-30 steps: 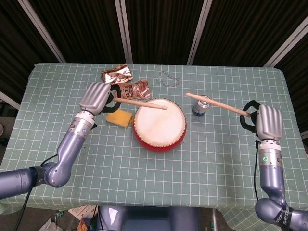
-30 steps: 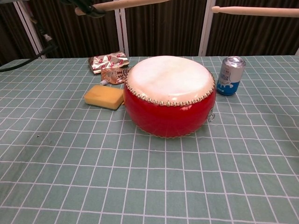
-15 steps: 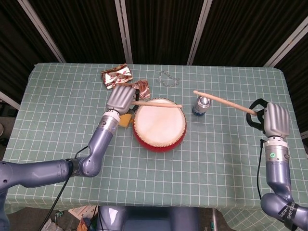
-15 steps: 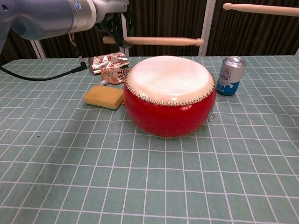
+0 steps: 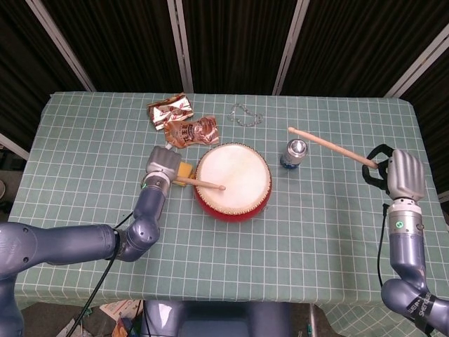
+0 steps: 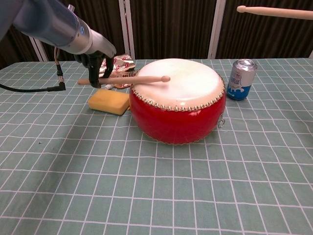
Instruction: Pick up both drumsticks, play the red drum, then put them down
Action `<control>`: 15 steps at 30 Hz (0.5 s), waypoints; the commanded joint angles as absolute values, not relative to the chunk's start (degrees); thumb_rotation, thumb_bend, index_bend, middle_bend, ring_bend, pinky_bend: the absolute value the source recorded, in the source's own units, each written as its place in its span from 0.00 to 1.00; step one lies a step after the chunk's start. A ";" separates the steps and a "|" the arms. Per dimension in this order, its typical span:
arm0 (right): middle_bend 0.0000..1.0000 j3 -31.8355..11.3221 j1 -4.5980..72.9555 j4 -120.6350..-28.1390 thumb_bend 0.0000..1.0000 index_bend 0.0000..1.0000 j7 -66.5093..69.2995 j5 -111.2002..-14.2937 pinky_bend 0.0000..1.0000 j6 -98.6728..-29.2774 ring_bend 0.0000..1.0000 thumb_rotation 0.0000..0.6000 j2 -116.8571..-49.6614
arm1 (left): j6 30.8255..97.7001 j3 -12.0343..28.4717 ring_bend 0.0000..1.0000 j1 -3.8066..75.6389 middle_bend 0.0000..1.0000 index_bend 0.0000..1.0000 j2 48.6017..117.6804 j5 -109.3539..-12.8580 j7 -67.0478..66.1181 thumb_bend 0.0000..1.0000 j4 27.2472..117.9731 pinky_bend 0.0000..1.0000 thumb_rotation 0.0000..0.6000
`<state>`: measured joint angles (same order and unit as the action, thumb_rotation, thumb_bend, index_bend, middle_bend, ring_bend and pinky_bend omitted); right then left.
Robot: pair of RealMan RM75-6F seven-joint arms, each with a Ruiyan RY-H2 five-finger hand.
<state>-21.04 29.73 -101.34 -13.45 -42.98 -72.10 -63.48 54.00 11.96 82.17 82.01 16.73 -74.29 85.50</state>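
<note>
The left hand (image 5: 161, 163) has dropped — fingers gripping its drumstick (image 6: 128, 79), tip on the red drum (image 6: 177, 100); the right hand (image 5: 403, 175) holds its drumstick (image 5: 327, 147) above the can (image 5: 295, 152).

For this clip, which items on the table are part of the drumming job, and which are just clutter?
Part of the job:
- round red drum with white skin
- wooden drumstick held by left hand
- wooden drumstick held by right hand

Lying about:
- yellow sponge block
- blue and silver drink can
- two shiny foil snack packets
- thin metal chain
</note>
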 commanded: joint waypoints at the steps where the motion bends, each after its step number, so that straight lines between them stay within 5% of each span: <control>1: 1.00 -20.77 29.68 -101.54 0.71 0.95 -13.95 -43.54 1.00 -72.59 1.00 1.00 -63.77 | 53.06 15.39 1.00 79.48 1.00 0.78 74.11 1.84 -61.81 0.58 92.94 1.00 1.00; 15: 1.00 -21.86 28.96 -102.67 0.71 0.95 -9.02 -50.99 1.00 -75.16 1.00 1.00 -64.94 | 59.48 21.30 1.00 67.13 1.00 0.77 65.17 -19.11 -38.01 0.58 104.46 1.00 1.00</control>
